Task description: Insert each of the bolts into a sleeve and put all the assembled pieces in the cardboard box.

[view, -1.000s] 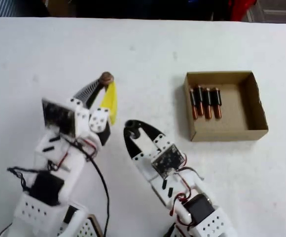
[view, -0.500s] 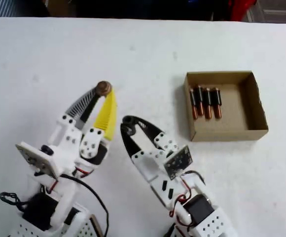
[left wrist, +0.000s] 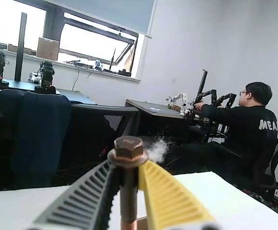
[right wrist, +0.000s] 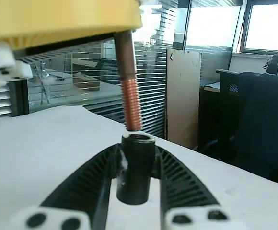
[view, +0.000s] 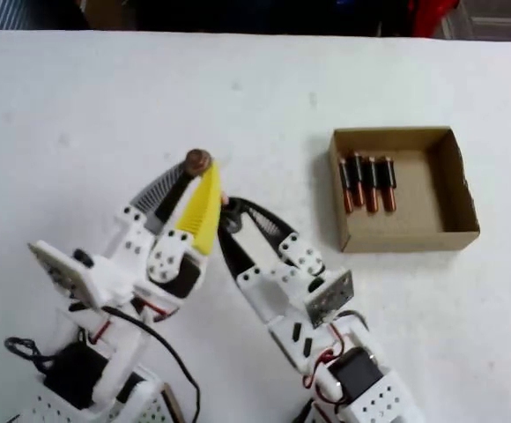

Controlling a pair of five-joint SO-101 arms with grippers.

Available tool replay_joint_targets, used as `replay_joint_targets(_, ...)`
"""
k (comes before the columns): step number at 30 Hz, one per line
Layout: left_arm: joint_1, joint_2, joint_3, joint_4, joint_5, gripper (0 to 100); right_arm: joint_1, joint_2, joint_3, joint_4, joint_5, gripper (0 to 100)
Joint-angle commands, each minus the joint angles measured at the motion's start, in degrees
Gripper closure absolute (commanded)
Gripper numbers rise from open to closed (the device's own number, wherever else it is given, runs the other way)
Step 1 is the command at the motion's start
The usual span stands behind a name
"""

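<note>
copper bolt (left wrist: 126, 151) stands clamped between my left fingers (left wrist: 165, 196), its threaded tip at the mouth of the black sleeve (right wrist: 135, 167) gripped upright between my right fingers (right wrist: 179, 182). four assembled pieces (view: 367, 183) lie in the box (view: 454, 233), beyond my right fingers.

- The left gripper (view: 197, 169), clamped on the bolt (view: 198, 160), is sliding down and to the right in the high view, toward the frame's centre.
- Its wrist is tipping back, and the camera plate (view: 62, 271) is sinking toward the lower left.
- The right gripper (view: 230, 217), gripping the sleeve (right wrist: 135, 167), is creeping up the frame, closing the gap until its tips are just beside the yellow finger (view: 204, 207).
- Its wrist is swinging rightward.
</note>
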Motion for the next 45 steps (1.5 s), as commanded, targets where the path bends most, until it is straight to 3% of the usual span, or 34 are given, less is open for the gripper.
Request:
replay_joint_targets(1,0.7,0.7,-1.0,-1.9,0.2,98,-0.1,0.0,0.5,-1.0,0.0,98.1)
replay_joint_targets(4,0.7,0.9,-1.0,-1.9,0.2,98,-0.4,0.0,0.5,-0.9,3.9,98.1)
replay_joint_targets(12,0.7,1.0,-0.7,-1.5,0.2,98,-0.4,0.0,0.5,-0.9,4.5,98.1)
replay_joint_targets(18,0.8,1.0,-0.9,4.9,0.2,98,-0.4,0.0,0.5,-0.7,4.6,98.1)
replay_joint_targets(27,4.3,1.0,-0.5,6.9,0.2,98,-0.5,-0.2,0.5,1.5,4.6,98.1)
replay_joint_targets(39,4.2,1.0,-0.4,20.0,0.2,98,-0.5,-0.1,0.5,1.5,4.6,98.1)
replay_joint_targets(45,4.0,0.9,-0.4,18.5,0.1,98,-0.5,-0.1,0.5,1.5,4.6,98.1)
